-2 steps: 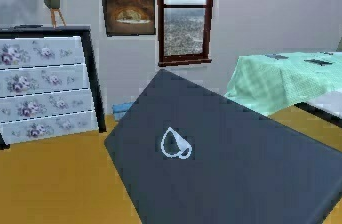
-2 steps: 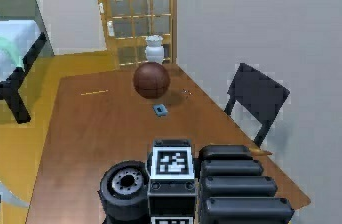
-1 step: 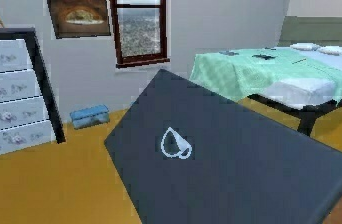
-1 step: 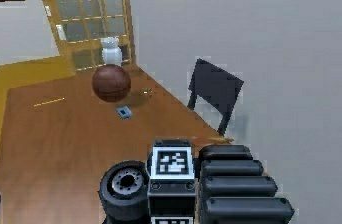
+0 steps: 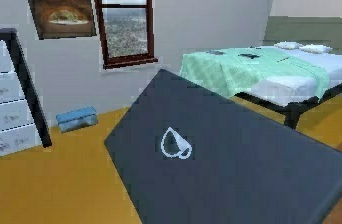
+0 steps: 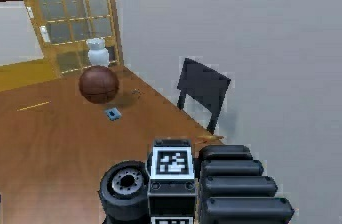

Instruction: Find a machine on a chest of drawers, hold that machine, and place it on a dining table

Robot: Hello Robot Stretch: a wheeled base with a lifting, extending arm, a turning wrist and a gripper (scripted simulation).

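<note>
A dark laptop (image 5: 229,150) with a white logo on its lid looms tilted across the forward view's lower right, close to the camera. The chest of drawers (image 5: 1,95), dark-framed with white drawers, stands at that view's left edge. In the arm side view a wooden dining table (image 6: 59,150) spreads out. My arm's dark bar (image 6: 234,185) and its white marker square (image 6: 174,165) rise from the bottom edge over the table. The wrist joint is a dark round body left of the marker. The gripper holds the laptop.
On the table lie a brown ball (image 6: 98,84), a white figure (image 6: 96,52) behind it and a small blue-white object (image 6: 114,115). A dark chair (image 6: 204,92) stands at the table's far side. A bed (image 5: 269,70) with a green cover and a blue box (image 5: 76,120) occupy the orange floor.
</note>
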